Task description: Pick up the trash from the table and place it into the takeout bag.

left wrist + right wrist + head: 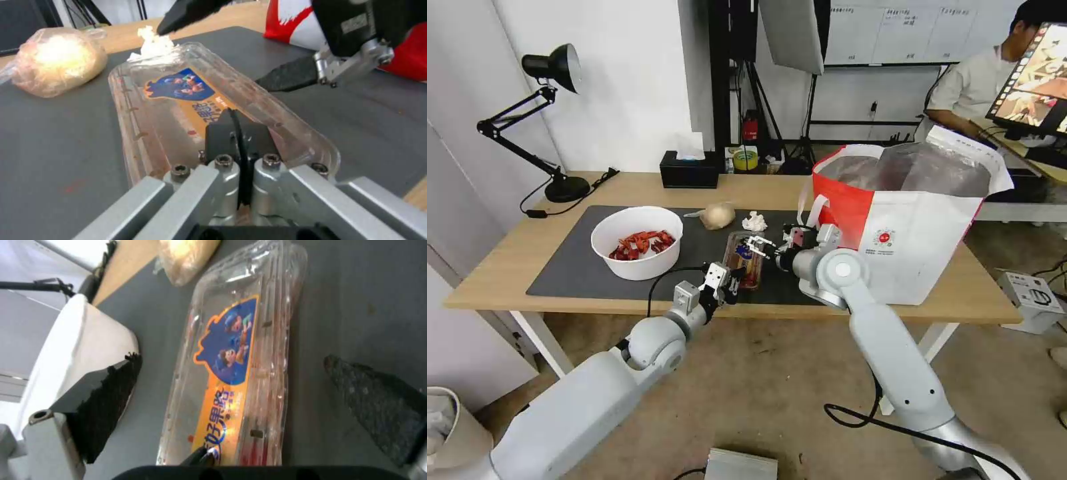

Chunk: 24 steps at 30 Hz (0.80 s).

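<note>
Clear plastic tray [745,257] with an orange and blue label, lying flat on the dark grey mat [574,267] of the table [507,267]. Left gripper [728,277] at the tray's near end, fingers pressed together on its rim [240,133]. Right gripper [766,245] over the tray's far end on the bag side, fingers spread wide, one to each side of the tray [106,386]. Beyond both grippers: film-wrapped beige lump [718,215] and white tissue wad [754,221], apart from the tray. White bowl of red crayfish shells [637,241] left of the left gripper. Takeout bag [907,220] upright just right of the right gripper, mouth open, foil lining visible.
</note>
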{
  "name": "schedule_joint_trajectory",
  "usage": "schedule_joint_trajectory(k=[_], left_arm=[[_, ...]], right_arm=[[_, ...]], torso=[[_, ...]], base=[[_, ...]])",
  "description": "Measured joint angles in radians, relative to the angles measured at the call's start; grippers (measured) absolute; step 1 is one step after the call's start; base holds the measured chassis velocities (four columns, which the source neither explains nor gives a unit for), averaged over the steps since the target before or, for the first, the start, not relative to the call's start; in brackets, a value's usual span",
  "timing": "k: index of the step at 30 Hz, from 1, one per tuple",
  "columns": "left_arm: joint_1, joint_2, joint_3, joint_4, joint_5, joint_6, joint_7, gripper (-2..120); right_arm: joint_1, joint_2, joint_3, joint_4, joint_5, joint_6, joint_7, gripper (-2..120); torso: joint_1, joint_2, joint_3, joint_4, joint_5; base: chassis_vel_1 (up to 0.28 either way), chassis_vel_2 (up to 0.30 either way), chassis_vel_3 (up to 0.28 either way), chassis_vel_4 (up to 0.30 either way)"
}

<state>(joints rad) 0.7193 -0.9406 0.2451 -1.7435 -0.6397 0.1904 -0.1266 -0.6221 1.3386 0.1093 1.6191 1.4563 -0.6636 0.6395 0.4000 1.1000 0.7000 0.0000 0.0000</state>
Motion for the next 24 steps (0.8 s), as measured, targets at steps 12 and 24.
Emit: schedule_joint_trajectory(k=[12, 24], left_arm=[[-0.004, -0.006, 0.012, -0.004, -0.012, -0.002, -0.021, 0], [-0.009, -0.001, 0.015, -0.006, -0.018, -0.003, -0.027, 0]], right_arm=[[0.040, 0.036, -0.029, -0.016, -0.004, -0.013, 0.080, 100], [0.063, 0.056, -0.060, -0.030, -0.021, -0.025, 0.119, 100]], torso=[[0.000, 0.000, 0.000, 0.0000, 0.0000], [0.000, 0.000, 0.000, 0.0001, 0.0000]], base=[[0.000, 0.000, 0.000, 0.000], [0.000, 0.000, 0.000, 0.000]])
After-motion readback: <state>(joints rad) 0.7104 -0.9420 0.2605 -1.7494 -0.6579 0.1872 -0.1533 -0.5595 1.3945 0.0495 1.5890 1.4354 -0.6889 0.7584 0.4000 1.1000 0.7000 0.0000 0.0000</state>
